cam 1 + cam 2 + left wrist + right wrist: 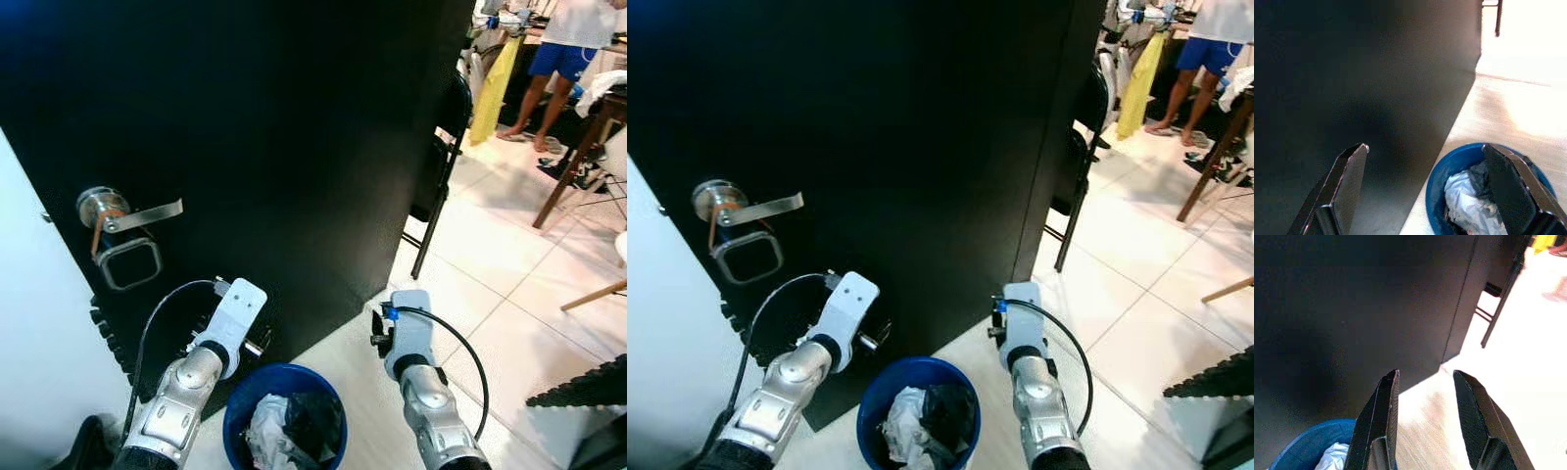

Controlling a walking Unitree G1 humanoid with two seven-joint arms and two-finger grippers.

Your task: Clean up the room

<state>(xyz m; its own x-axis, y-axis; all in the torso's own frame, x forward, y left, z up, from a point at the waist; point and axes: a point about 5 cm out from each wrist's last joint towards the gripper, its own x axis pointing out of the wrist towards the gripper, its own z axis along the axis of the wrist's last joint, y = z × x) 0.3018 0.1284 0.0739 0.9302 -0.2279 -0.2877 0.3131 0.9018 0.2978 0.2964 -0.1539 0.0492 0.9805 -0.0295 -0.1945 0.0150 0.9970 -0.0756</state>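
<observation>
The blue bin (284,416), stuffed with crumpled trash (294,426), sits on the floor against the black door (255,147), probably awaiting removal. The left tool (1425,191) hangs spread wide above it, and the right tool (1425,426) hangs parted nearby; both are empty.

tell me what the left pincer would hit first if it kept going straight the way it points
Most likely the black door: the left pincer, fingers open, points at its lower part. The blue bin lies beside that line, though depth is unclear.
</observation>
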